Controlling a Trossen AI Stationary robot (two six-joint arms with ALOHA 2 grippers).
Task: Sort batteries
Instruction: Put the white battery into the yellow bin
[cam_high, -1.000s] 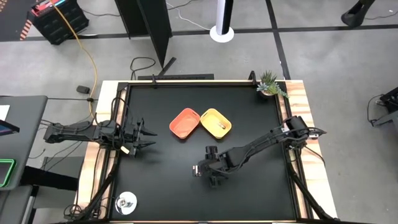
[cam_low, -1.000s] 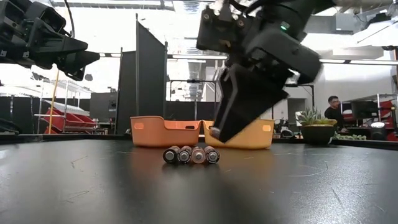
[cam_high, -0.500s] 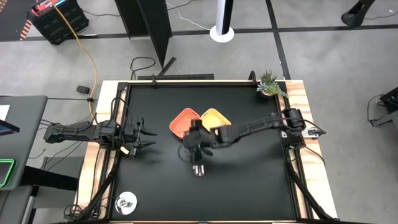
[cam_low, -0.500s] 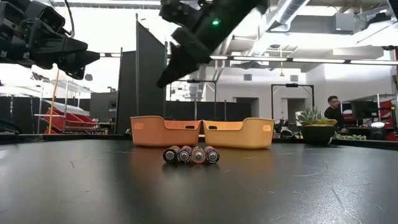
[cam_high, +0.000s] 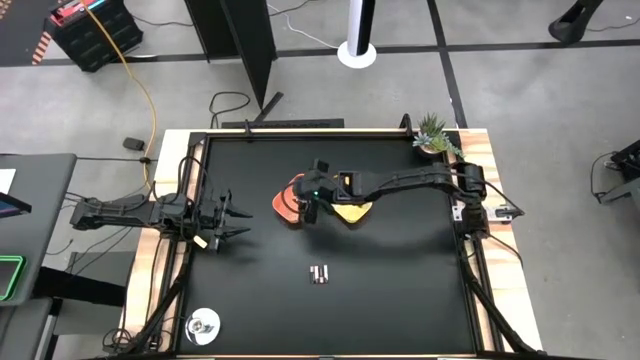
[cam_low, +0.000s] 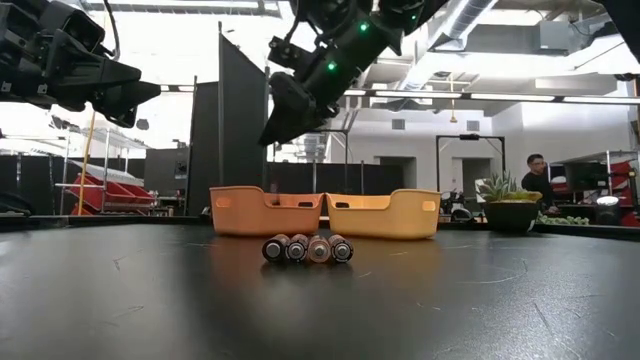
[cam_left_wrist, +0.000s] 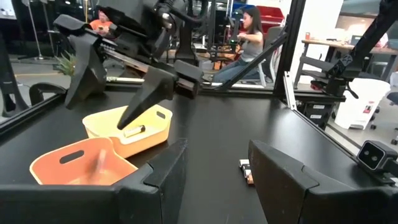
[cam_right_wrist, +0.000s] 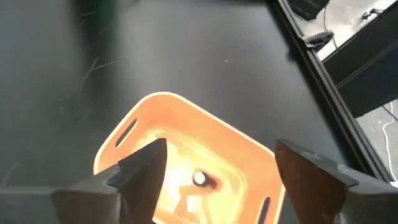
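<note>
Batteries (cam_low: 307, 248) wait in a row of four at six o'clock from the trays, as the right gripper (cam_high: 310, 207), up from the table a second ago, hangs with fingers apart over the orange tray (cam_high: 292, 200), a battery blurred in mid-drop beneath it. One more sorted, it appears. The left gripper (cam_high: 235, 220) idles open at nine o'clock.

A robotics lab or workshop: a black table (cam_high: 400, 290) on a grey concrete floor, dark partition panels (cam_low: 243, 120), exposed ceiling ducts, red equipment racks (cam_low: 110, 190) far left, seated people (cam_left_wrist: 245, 43) at benches beyond.
</note>
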